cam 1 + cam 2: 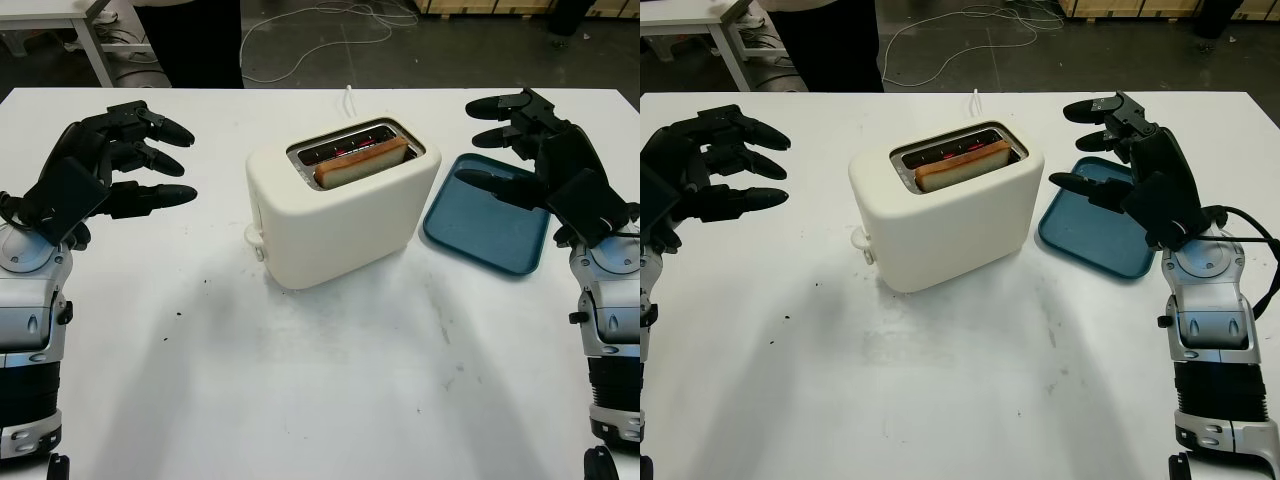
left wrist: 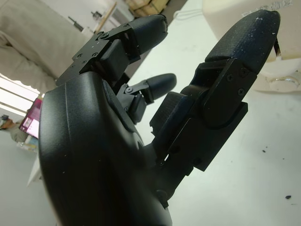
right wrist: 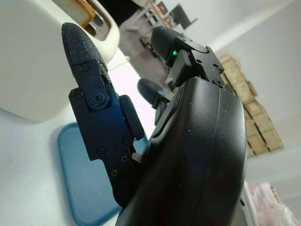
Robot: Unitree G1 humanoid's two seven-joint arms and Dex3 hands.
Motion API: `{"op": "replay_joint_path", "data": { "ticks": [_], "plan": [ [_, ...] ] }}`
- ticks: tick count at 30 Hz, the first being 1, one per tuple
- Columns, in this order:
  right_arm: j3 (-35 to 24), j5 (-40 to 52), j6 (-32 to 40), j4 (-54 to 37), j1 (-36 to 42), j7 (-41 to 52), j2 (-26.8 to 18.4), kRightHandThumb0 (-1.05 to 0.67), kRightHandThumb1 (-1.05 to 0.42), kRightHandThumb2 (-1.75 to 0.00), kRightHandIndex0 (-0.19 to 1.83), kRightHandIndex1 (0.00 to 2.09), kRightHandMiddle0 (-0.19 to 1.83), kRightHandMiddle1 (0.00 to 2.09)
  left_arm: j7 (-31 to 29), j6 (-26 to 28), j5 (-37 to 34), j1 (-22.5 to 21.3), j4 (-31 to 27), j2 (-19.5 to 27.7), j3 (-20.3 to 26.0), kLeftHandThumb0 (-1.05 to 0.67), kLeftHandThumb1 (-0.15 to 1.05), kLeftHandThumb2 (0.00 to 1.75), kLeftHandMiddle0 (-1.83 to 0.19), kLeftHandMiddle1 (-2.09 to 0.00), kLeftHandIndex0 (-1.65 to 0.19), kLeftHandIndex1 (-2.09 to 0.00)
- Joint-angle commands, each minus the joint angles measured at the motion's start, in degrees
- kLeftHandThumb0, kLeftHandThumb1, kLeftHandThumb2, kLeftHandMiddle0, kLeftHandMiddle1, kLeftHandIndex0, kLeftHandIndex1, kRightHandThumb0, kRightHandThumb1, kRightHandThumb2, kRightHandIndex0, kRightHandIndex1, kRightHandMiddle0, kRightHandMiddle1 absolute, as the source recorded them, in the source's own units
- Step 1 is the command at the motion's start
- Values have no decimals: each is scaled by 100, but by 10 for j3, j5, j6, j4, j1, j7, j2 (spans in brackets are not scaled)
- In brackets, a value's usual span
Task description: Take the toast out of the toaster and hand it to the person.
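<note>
**Toast in the toaster, both hands open at its sides**

A cream toaster (image 1: 340,210) stands on the white table (image 1: 320,390), between the two hands. One slice of toast (image 1: 362,163) sits in the slot nearer the robot, its top edge showing above the rim and lying along the slot. The far slot glows red inside. The toast is untouched by either hand.

The left hand (image 1: 105,170) hovers above the table, well apart from the toaster, which lies off its fingertips toward the middle of the table. It holds nothing; its three black fingers (image 1: 150,195) are extended and point toward the toaster without reaching it. In the left wrist view the thumb (image 2: 235,61) stands out ahead of the palm, with the toaster's cream body just past its tip.

The right hand (image 1: 1135,165) hovers on the other side, also empty, its fingers stretched out toward the toaster. Under its palm and fingers lies a blue tray (image 1: 490,215), flat on the table and just beside the toaster; whether the hand touches the tray I cannot tell. In the right wrist view the toaster wall rises beyond the thumb (image 3: 89,94), with the toast's brown crust at its top.

Beyond the far table edge, past both hands, a person (image 1: 200,40) in dark clothes stands, and a white cable (image 1: 330,30) trails across the dark floor.
</note>
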Motion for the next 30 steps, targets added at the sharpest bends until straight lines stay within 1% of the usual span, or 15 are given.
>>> {"op": "replay_joint_path", "data": {
  "ticks": [1, 30],
  "plan": [
    [2, 1, -5, -2, -4, 0, 3, -70, -80, 0, 9, 116, 18, 83, 0, -8, -1, 3, -3, 0, 0, -105, 63, 0, -57, -109, -58, -93],
    [3, 0, -2, -1, -6, -1, 3, -69, -80, 0, 9, 115, 17, 82, 1, -5, -1, 1, -5, -1, -1, -105, 63, 0, -59, -108, -59, -93]
  ]
}}
